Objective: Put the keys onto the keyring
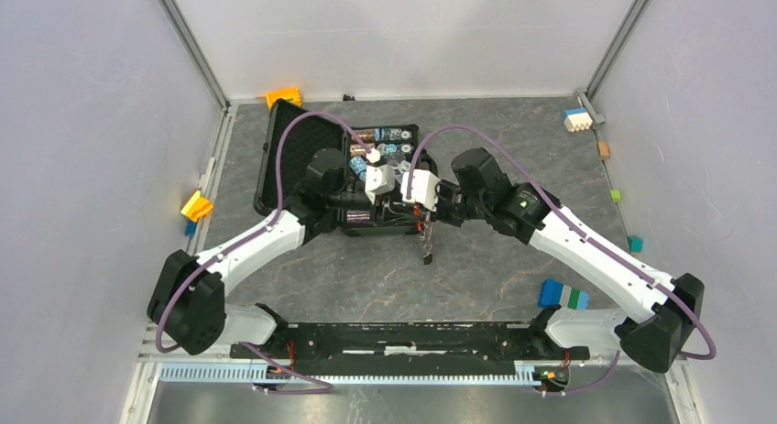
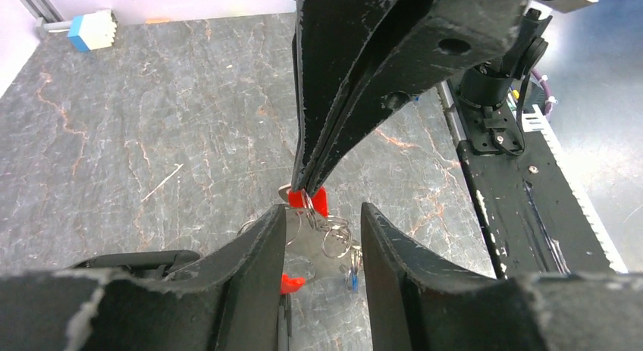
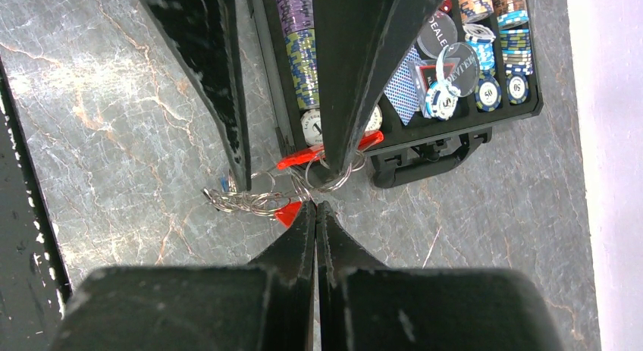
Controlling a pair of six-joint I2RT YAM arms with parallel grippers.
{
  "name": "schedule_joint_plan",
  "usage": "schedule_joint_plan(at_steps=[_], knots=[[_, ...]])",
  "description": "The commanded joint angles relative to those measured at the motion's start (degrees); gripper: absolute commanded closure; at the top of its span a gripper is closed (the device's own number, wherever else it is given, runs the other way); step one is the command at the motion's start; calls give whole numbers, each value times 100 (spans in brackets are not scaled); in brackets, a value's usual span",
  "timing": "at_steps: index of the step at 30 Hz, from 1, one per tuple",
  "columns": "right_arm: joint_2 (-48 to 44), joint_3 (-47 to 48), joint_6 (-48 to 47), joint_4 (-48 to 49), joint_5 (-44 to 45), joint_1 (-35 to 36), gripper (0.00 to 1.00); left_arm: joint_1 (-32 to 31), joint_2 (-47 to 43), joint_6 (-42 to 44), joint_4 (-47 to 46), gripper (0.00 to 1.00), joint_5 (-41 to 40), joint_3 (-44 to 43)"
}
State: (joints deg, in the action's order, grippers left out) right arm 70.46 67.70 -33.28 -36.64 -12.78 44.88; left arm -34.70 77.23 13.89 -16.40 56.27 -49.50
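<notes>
Top external view shows the left arm (image 1: 247, 245) and the right arm (image 1: 596, 255) meeting over the desk (image 1: 385, 287). They meet at the 6 o'clock edge of an open black case (image 1: 279, 158) of poker chips (image 3: 303, 55). The keyring (image 1: 427, 245) hangs below the 2 wrists.

Right wrist view shows the right gripper (image 3: 315, 207) with its jaws pressed fully together, pinching the knot of silvery rings (image 3: 258, 199). A small red head, apparently the red-headed key (image 3: 288, 213), sits just at 8 o'clock of the tips. The red tag (image 3: 299, 158) lies at 12 o'clock of them and runs toward 2 o'clock behind 1 finger of the other arm. The blue-headed key (image 3: 225, 184) hangs at the 9 o'clock end of the ring bunch, just beside the other finger.

Left wrist view shows the left gripper (image 2: 322, 208) with its jaws about halfway apart. They straddle the rings with 1 finger on each side and clamp nothing. Whether either finger touches the metal cannot be told.
</notes>
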Motion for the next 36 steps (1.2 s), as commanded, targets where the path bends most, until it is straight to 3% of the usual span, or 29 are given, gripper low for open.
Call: schedule_joint_plan(at_steps=[1, 7, 18, 36], knots=[[-181, 191, 81, 312, -12, 3, 100, 120, -410, 587, 307, 51, 366, -62], [-172, 217, 120, 307, -123, -31, 100, 103, -378, 1216, 1054, 55, 667, -207], [-119, 246, 138, 307, -232, -41, 100, -59, 65, 1165, 1078, 57, 358, -535], [-144, 191, 155, 315, -360, -88, 100, -77, 190, 401, 131, 59, 182, -369]])
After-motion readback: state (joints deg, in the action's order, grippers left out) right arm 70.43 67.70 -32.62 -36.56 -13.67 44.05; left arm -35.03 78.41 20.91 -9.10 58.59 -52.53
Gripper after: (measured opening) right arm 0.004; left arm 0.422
